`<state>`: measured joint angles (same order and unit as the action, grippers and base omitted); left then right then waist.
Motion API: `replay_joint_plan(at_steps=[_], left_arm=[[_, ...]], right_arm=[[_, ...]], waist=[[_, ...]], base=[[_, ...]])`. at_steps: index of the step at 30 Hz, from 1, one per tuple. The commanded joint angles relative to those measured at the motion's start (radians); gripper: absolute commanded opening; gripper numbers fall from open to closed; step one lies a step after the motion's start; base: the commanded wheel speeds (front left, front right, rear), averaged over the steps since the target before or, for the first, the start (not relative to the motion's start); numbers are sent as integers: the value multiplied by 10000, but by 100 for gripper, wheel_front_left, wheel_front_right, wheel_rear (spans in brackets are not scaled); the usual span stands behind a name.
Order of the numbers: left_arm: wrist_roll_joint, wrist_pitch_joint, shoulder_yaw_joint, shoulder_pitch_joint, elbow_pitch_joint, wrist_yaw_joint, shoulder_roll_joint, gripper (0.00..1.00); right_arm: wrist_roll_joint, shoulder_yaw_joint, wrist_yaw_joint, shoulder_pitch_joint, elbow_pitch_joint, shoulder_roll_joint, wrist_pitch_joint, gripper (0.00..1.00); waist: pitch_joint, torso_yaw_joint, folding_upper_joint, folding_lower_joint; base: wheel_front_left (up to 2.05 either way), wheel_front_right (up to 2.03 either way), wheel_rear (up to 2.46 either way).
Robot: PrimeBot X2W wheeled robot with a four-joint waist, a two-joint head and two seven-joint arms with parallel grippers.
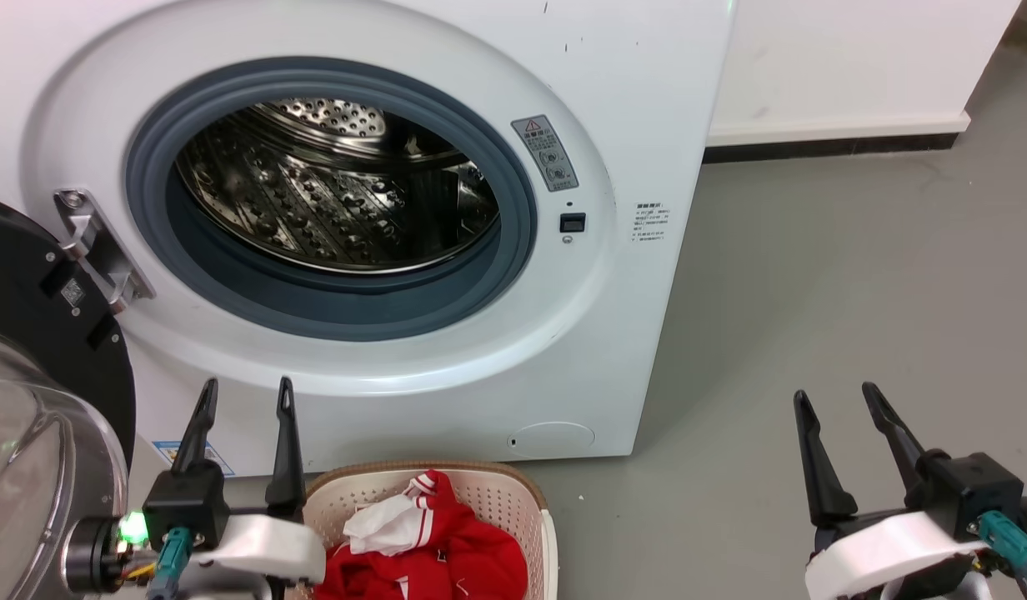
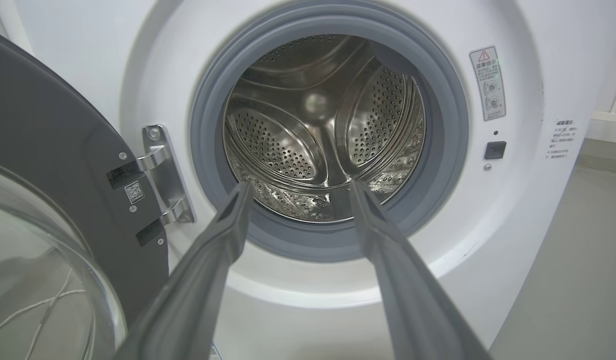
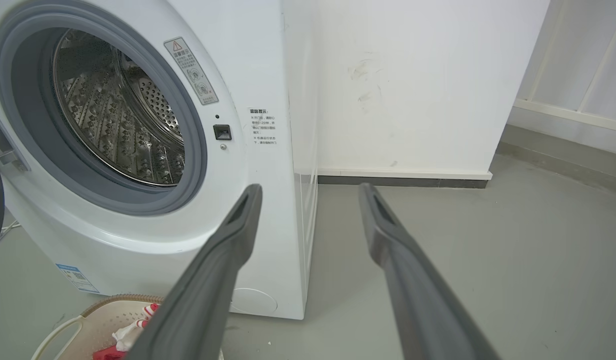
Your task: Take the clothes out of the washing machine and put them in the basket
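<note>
red clothes (image 1: pixel 459 546) with white stripes lie heaped in the cream basket (image 1: pixel 501 500) on the grey floor (image 1: pixel 855 275), just in front of the white washing machine (image 1: pixel 622 350). its door (image 1: pixel 22 317) hangs open at the left. a grey warning sticker (image 1: pixel 550 152) with a red triangle sits beside the steel drum (image 1: pixel 330 200); its print, and the small text block (image 1: pixel 652 221) further right, are too small to read. a white wall (image 1: pixel 855 58) stands behind. left hand (image 1: pixel 247 387) and right hand (image 1: pixel 836 392) both have fingers spread apart.

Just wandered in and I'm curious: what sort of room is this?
Probably a laundry corner: a white front-loading washing machine stands with its door open on a grey floor, with a cream laundry basket of red clothes before it.
</note>
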<state>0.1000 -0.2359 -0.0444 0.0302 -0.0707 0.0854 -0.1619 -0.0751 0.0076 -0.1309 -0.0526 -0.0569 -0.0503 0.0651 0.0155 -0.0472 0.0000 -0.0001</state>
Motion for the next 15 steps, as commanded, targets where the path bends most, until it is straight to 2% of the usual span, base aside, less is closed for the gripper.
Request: replay_joint_plan(at_steps=[1, 15], left_arm=[[-17, 49, 12, -220, 73, 55, -79, 100], [72, 760, -49, -1097, 783, 218, -215, 100]], right_arm=[[54, -13, 3, -162, -8, 2, -11, 100], [226, -66, 3, -538, -136, 2, -78, 100]], waist=[[-99, 7, 0, 1], [-471, 150, 0, 1]], base=[[0, 0, 0], [0, 0, 0]])
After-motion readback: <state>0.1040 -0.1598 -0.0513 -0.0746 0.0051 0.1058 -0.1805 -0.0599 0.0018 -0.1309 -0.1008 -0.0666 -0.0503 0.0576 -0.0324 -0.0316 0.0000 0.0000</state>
